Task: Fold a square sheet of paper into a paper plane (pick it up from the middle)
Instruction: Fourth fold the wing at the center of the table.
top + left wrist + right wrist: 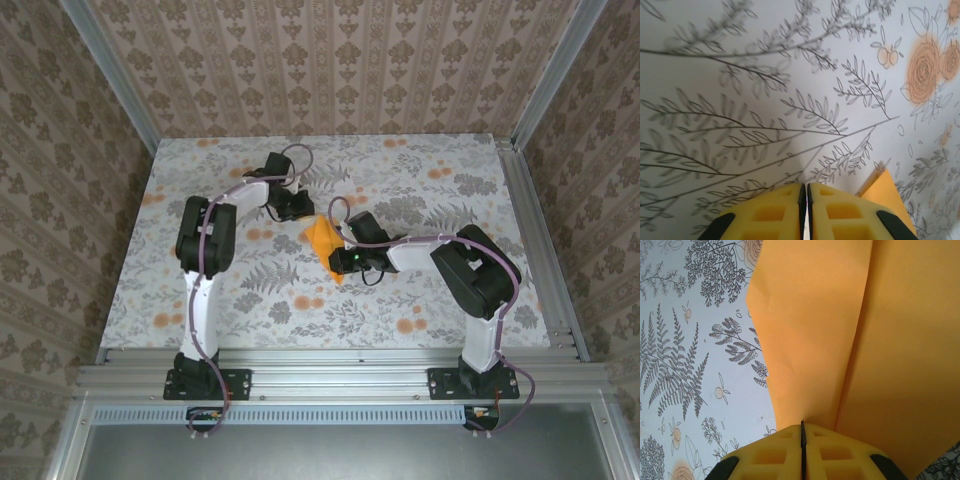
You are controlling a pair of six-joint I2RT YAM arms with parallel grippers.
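Orange paper (pixel 840 330) pinched in R gripper (pixel 802 432), corner beside L gripper (pixel 804 192).

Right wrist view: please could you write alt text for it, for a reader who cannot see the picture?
A creased sheet of orange paper fills most of the picture, its lower edge apparently pinched in the closed yellow gripper at the bottom. On the left lies a white table cover printed with grey leaves and small orange flowers.
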